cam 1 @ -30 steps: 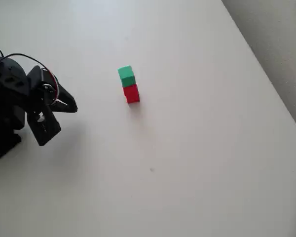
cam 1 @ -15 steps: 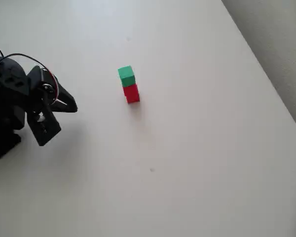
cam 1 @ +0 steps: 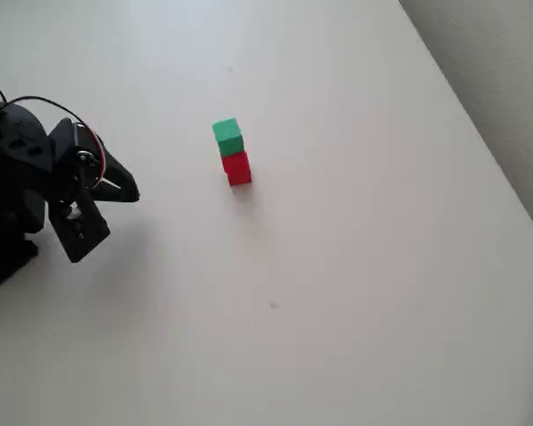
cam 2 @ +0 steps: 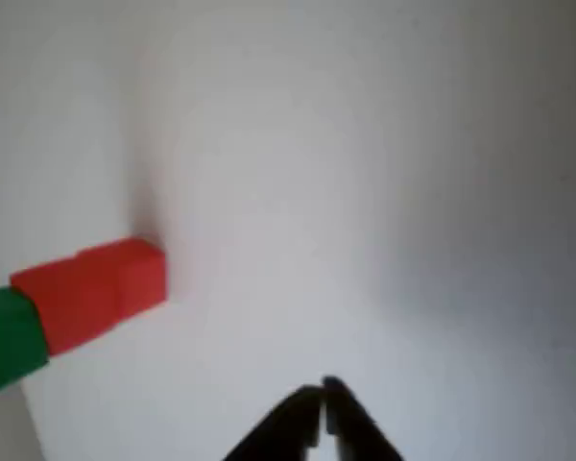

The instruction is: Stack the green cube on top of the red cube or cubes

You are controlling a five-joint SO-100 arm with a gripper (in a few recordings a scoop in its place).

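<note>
The green cube rests on top of the red cubes near the middle of the white table in the overhead view. The wrist view lies on its side: the stack runs sideways at the left edge, with two red cubes end to end and the green cube on the outer end. My black gripper sits at the table's left, well away from the stack and touching nothing. Its fingertips meet at the bottom of the wrist view, where the gripper is shut and empty.
The white table spreads bare around the stack. Its right edge runs diagonally, with grey floor beyond. The arm's black body and wires fill the left border.
</note>
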